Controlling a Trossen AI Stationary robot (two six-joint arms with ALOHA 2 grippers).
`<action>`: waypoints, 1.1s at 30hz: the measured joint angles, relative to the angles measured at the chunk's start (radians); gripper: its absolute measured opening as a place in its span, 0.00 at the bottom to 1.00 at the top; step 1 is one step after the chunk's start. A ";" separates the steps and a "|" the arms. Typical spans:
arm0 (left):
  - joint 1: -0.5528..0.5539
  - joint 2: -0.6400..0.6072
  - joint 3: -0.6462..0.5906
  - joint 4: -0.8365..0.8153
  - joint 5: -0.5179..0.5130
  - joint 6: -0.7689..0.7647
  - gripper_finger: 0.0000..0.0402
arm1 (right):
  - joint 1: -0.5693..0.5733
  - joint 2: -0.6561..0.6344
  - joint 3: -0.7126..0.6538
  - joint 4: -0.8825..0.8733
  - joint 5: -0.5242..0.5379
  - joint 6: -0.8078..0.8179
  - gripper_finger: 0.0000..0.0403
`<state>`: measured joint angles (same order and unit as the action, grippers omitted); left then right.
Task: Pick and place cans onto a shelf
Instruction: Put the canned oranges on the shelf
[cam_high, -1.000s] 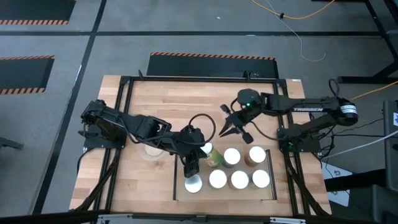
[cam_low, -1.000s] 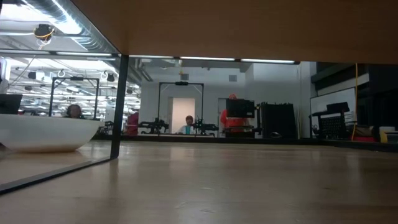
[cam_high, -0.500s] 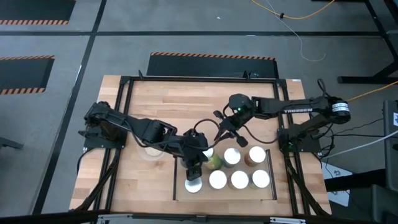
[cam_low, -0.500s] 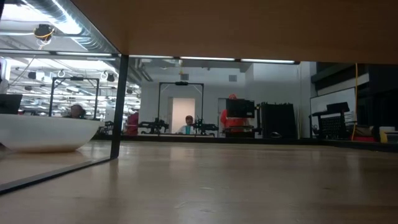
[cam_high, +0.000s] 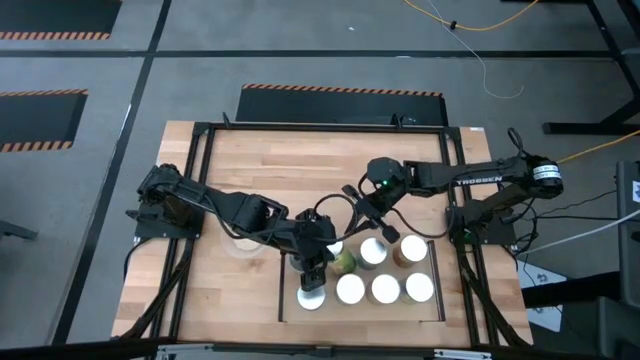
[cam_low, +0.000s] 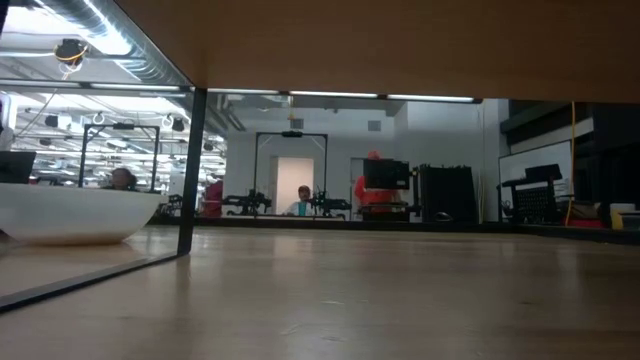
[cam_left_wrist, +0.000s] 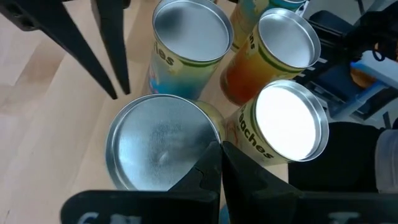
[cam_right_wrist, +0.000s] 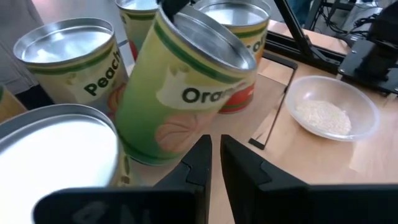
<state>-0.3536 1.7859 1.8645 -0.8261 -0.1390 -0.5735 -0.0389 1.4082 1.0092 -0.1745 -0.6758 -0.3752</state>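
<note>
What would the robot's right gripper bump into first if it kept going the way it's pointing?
Most likely the tilted green can. In the right wrist view, the right gripper has its fingers nearly together and aimed at that can's side, right in front. The gap between them is hard to judge.

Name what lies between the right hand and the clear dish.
Bare wood and the shelf's thin black bar lie between the right hand and the clear dish, seen in the right wrist view.

distant people (cam_low: 303, 199) in the low view are blurred.
</note>
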 joint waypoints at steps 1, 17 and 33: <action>0.000 0.000 0.000 0.000 0.000 0.000 0.00 | 0.004 0.000 0.000 0.000 0.000 0.000 0.10; 0.006 -0.001 0.000 -0.067 -0.004 0.008 0.00 | 0.012 0.000 0.000 -0.001 0.001 0.000 0.10; 0.013 -0.001 0.000 -0.072 0.000 0.008 0.00 | 0.012 0.000 0.000 -0.001 0.001 0.000 0.10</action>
<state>-0.3405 1.7847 1.8645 -0.8982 -0.1387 -0.5652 -0.0265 1.4082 1.0092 -0.1757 -0.6748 -0.3752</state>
